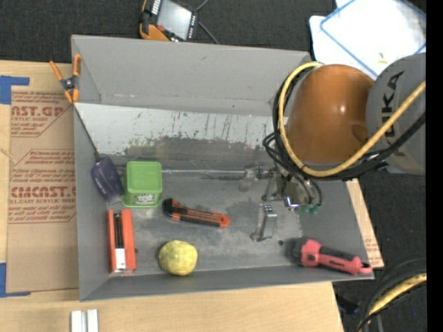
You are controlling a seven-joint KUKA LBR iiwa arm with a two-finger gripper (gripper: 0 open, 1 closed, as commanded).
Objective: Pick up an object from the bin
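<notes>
My gripper (266, 216) hangs low over bare bin (208, 185) floor, right of centre, with nothing seen in it; how wide it stands I cannot tell. Nearest lie the knife (197, 215) on its left and the red tool (329, 258) near right. Nothing is picked yet: grasping and lifting remain.

You see arm (408, 116) cut off at right edge. Orange cover (329, 113) hides wrist from you, also bin (208, 68) right wall and floor beneath it. Gripper (263, 225): grey metal blends into grey floor, outline hard for you to trace. Purple thing (106, 178) by left wall: blurred, kind unclear. Green box (144, 183): label print too small to read. Red tool (332, 258), front right corner: black head in shadow, shape unclear.
</notes>
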